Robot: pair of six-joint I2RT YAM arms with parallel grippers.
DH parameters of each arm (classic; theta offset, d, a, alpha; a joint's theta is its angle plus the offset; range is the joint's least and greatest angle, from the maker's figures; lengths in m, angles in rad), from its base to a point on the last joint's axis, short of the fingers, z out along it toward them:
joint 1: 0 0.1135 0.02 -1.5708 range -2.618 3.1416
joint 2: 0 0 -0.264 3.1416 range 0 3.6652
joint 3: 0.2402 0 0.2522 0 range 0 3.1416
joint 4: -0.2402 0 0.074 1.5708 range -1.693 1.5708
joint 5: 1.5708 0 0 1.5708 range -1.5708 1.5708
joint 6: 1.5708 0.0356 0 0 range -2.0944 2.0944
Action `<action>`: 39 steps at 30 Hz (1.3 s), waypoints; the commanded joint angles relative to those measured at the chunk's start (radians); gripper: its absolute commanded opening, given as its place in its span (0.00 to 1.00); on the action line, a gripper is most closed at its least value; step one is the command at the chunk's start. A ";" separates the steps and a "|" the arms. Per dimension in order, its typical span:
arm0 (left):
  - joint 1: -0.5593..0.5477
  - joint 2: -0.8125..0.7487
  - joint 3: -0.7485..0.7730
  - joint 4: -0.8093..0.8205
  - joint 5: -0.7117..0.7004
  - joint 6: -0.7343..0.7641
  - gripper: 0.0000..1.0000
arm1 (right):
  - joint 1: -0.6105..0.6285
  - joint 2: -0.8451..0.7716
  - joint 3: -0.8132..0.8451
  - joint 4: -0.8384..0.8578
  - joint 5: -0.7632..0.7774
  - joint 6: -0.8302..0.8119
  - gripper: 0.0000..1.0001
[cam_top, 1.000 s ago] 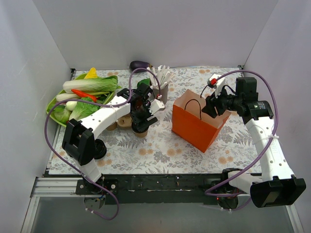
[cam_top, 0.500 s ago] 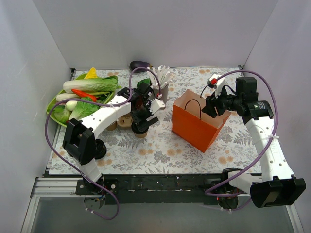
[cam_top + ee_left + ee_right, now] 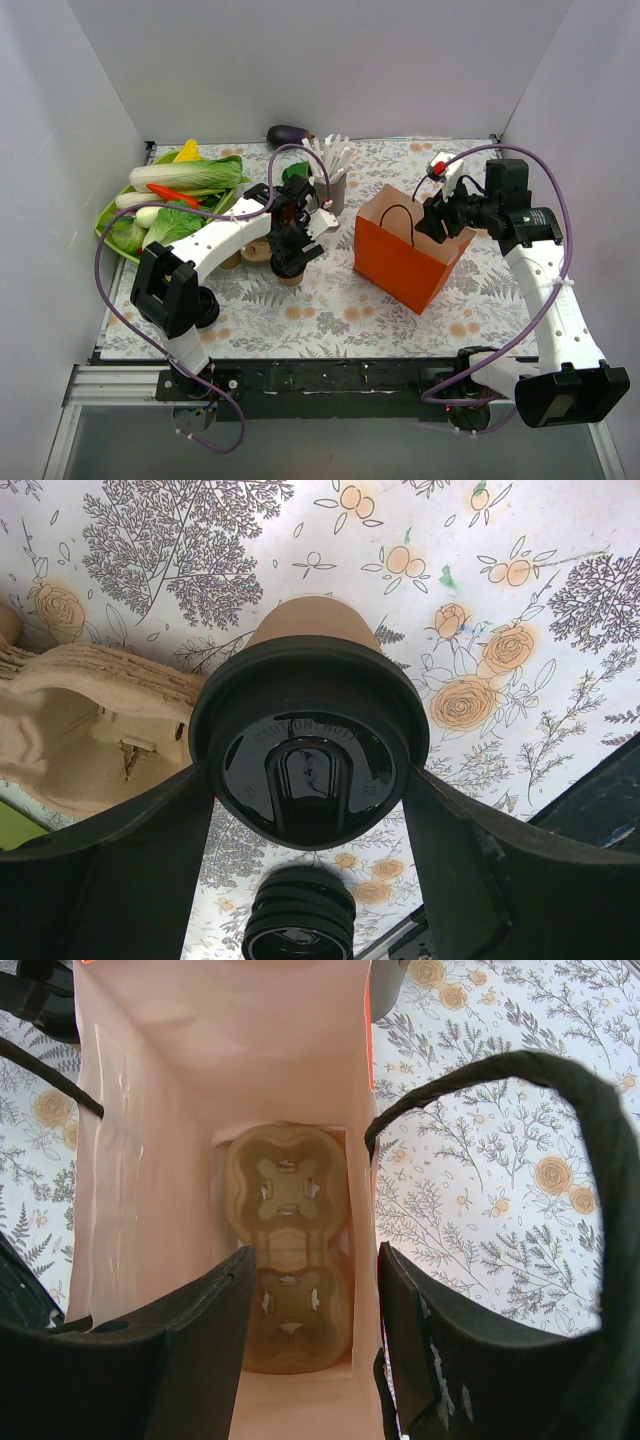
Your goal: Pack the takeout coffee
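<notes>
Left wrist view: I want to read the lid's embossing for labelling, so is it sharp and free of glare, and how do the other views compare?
Left wrist: the takeout coffee lid is sharp, with only a soft sheen, lettering faint; the fingers beside it are dark, detail lost. Right wrist: the paper bag interior is evenly lit, the tray clear. Top external: diffuse light, soft shadows.

The takeout coffee (image 3: 312, 628) has a matt brown paper wall and a smooth, glossy black plastic lid (image 3: 308, 755). The pulp tray (image 3: 80, 720) beside it looks rough and fibrous. The orange bag (image 3: 398, 262) is matt paper. The tabletop (image 3: 520, 610) has a matt, flower-printed cover.
</notes>
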State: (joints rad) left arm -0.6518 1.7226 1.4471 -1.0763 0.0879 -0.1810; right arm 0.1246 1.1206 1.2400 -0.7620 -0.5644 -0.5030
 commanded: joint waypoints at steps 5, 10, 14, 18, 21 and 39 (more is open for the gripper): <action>-0.002 -0.015 -0.010 0.010 -0.001 -0.006 0.48 | -0.003 -0.005 0.024 0.016 -0.017 0.006 0.60; -0.002 -0.029 -0.016 0.006 0.006 -0.009 0.31 | -0.005 -0.002 0.027 0.021 -0.017 0.012 0.60; -0.002 -0.052 0.002 0.012 0.012 -0.011 0.10 | -0.005 -0.005 0.029 0.018 -0.009 0.012 0.61; -0.002 -0.063 0.007 0.012 0.012 -0.015 0.00 | -0.003 -0.010 0.024 0.018 -0.008 0.017 0.61; -0.002 -0.069 0.003 0.015 0.001 -0.020 0.00 | -0.003 -0.008 0.021 0.015 -0.012 0.024 0.61; -0.002 -0.095 -0.011 0.067 -0.037 -0.040 0.73 | -0.003 0.021 0.044 0.009 -0.019 0.032 0.61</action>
State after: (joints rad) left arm -0.6518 1.6890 1.4147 -1.0378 0.0654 -0.2100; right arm 0.1246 1.1294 1.2404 -0.7601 -0.5644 -0.4747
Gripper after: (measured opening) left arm 0.737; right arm 0.611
